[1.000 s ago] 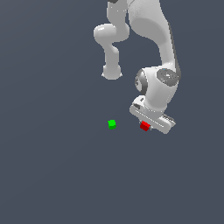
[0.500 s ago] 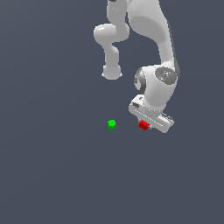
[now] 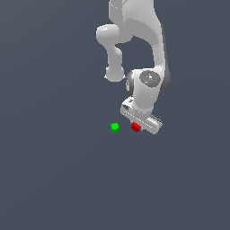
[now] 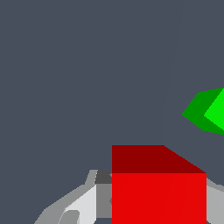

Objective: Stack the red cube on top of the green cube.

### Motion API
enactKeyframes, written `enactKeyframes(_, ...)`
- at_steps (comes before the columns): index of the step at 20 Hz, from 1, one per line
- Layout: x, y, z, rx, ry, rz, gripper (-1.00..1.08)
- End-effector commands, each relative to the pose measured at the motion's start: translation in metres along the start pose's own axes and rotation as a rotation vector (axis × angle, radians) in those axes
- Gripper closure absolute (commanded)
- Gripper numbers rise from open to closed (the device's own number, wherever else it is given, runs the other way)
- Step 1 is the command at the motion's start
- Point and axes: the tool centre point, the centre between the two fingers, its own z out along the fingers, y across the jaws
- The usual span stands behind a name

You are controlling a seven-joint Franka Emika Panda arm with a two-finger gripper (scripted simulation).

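The red cube (image 3: 135,127) sits between the fingers of my white gripper (image 3: 137,129), which is shut on it. In the wrist view the red cube (image 4: 158,192) fills the space between the two grey fingers (image 4: 83,205). The green cube (image 3: 114,127) rests on the grey floor, a short way toward the exterior view's left of the red cube and apart from it. In the wrist view only part of the green cube (image 4: 208,111) shows, cut off by the frame edge. I cannot tell how high the red cube is off the floor.
The white arm (image 3: 146,85) rises above and behind the gripper. A plain dark grey floor (image 3: 58,179) lies all around both cubes.
The gripper has carried the red cube toward the exterior view's left, closing part of the gap to the green cube. The green cube has stayed put.
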Motion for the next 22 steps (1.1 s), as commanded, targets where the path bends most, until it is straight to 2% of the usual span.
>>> enactKeyframes(1,0.009,0.023,0.007,-0.001,0.0,0.002,1.08)
enactKeyframes(10,0.037,0.092,0.03,-0.001,0.0,0.002,1.08)
enactKeyframes(18,0.046,0.111,0.037,-0.001,0.0,0.001,1.08)
enactKeyframes(19,0.046,0.111,0.037,-0.001,0.0,0.001,-0.92)
enactKeyframes(22,0.046,0.111,0.037,-0.001,0.0,0.001,-0.92)
